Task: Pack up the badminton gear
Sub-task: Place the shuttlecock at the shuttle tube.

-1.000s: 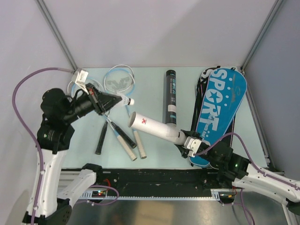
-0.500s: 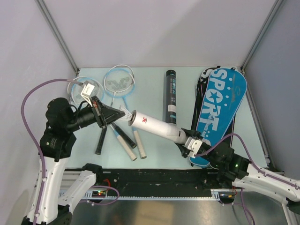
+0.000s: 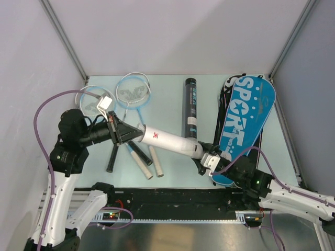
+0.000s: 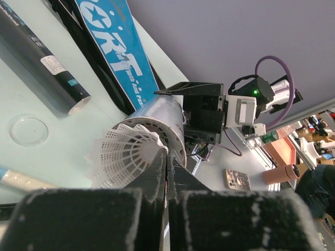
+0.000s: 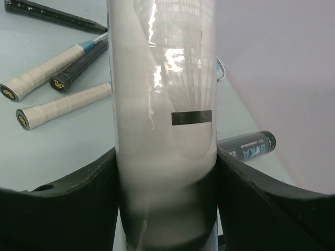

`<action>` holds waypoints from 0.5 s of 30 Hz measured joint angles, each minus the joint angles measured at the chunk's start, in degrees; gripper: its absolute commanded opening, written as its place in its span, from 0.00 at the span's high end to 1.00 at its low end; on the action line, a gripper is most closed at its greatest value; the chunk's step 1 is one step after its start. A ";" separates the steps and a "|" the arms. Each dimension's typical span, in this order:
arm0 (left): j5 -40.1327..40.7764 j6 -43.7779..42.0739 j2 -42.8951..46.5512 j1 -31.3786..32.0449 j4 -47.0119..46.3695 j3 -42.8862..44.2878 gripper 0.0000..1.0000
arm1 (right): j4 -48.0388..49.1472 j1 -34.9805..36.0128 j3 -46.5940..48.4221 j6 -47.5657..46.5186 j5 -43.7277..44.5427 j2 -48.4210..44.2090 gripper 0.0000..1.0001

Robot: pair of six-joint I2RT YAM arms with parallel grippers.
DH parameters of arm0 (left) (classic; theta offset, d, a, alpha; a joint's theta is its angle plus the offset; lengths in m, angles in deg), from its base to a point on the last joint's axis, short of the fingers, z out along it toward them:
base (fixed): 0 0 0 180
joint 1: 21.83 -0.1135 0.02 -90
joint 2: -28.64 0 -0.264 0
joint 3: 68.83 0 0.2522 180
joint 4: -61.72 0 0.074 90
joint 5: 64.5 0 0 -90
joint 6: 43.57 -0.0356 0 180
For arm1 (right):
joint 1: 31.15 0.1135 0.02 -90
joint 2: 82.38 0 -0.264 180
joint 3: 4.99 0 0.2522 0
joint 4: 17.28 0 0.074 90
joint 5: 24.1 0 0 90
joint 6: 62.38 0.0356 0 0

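beside the black tube [image 3: 190, 107], the blue bag [image 3: 247, 117] reads "sport".

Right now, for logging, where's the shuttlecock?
The shuttlecock is centre-left in the top view, pinched by the left gripper at the mouth of the white tube.

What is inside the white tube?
A white shuttlecock sits at the tube mouth, pinched by the left gripper. Anything deeper is hidden by the shuttlecock and the tube wall.
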 measured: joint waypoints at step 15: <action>-0.28 2.62 -0.22 3.39 -2.89 -4.15 1.00 | 7.10 0.11 0.07 -0.13 -1.46 6.56 0.64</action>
